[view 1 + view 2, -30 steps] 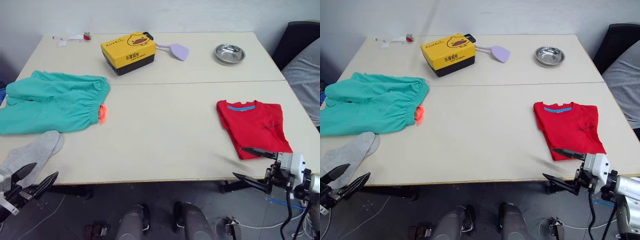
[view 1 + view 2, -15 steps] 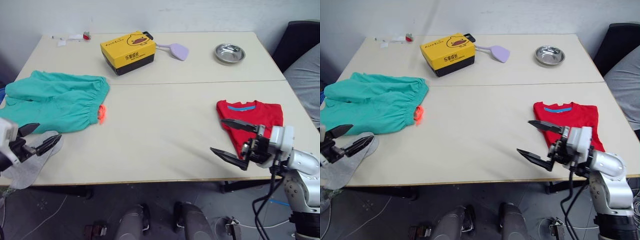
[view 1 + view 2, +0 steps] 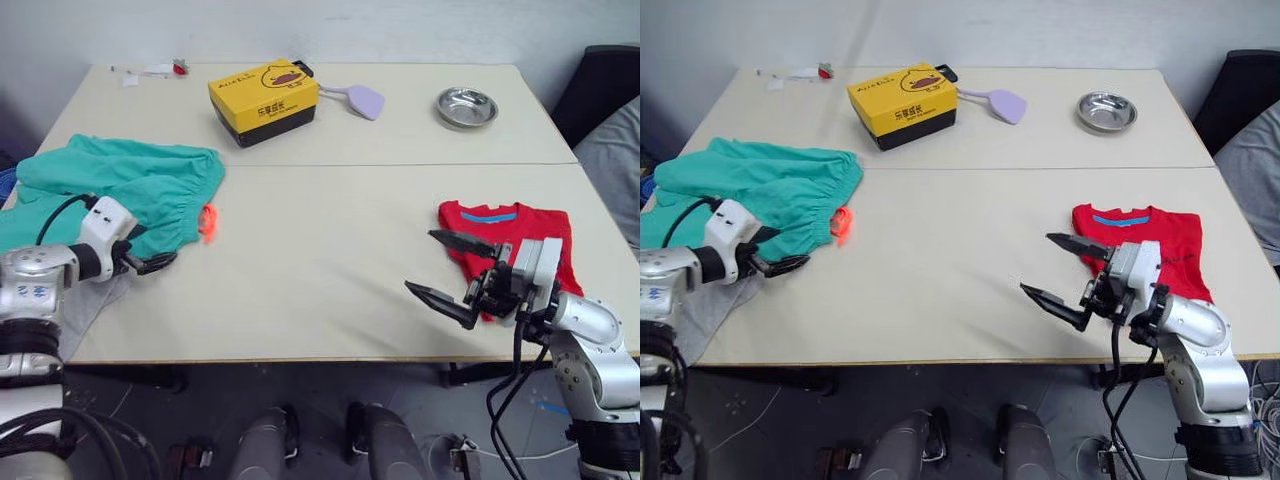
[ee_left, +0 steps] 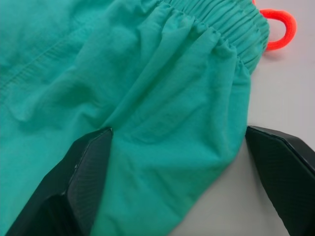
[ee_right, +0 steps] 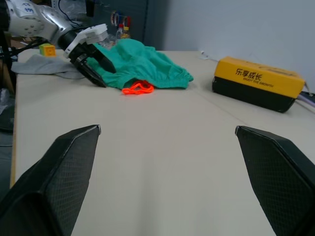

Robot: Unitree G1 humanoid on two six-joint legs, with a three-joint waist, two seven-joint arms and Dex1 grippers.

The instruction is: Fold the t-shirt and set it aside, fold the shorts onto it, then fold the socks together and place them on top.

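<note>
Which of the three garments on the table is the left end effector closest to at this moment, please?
The shorts, teal-green with an orange drawstring: the open left end effector straddles their edge near the waistband. The grey socks lie just behind it, and the red t-shirt sits across the table.

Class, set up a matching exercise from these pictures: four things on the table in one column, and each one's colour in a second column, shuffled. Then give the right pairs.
Things:
1. t-shirt
2. shorts
3. box
4. bowl

Colours:
A. yellow on top, black below
B. shiny metal
C. red
D. teal green

Pairs: 1-C, 2-D, 3-A, 4-B
</note>
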